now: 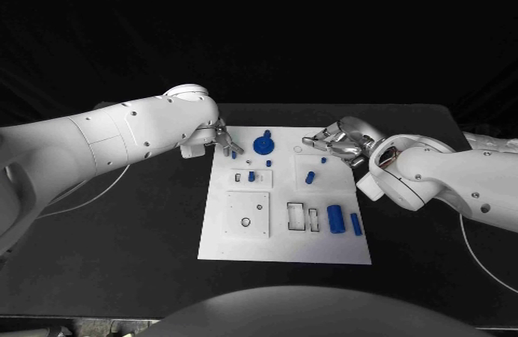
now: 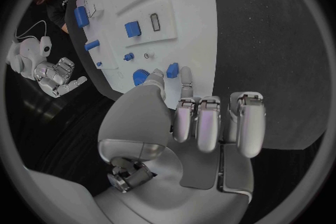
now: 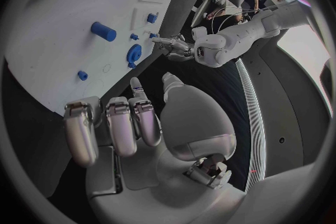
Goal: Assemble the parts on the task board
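The white task board point(image 1: 286, 236) lies mid-table. At its far left corner my left hand point(image 1: 219, 142) hovers over a small blue part point(image 1: 234, 155), holding nothing; the left wrist view shows that part point(image 2: 172, 70) beyond the fingertips point(image 2: 185, 75), right at the board's edge. A large blue knob point(image 1: 263, 143) stands just beside it. My right hand point(image 1: 334, 144) hovers over the far right corner, fingers loosely bent, holding nothing. A blue peg point(image 1: 310, 177) lies in front of it, and in the right wrist view the peg point(image 3: 103, 31) is beyond the hand point(image 3: 140, 123).
A blue part point(image 1: 251, 177) stands in a slot on the left half. Two blue parts point(image 1: 336, 217) point(image 1: 355, 224) lie at the near right, beside empty rectangular recesses point(image 1: 295, 215). A tiny blue piece point(image 1: 268, 161) sits near the knob. Black table point(image 1: 119, 232) surrounds the board.
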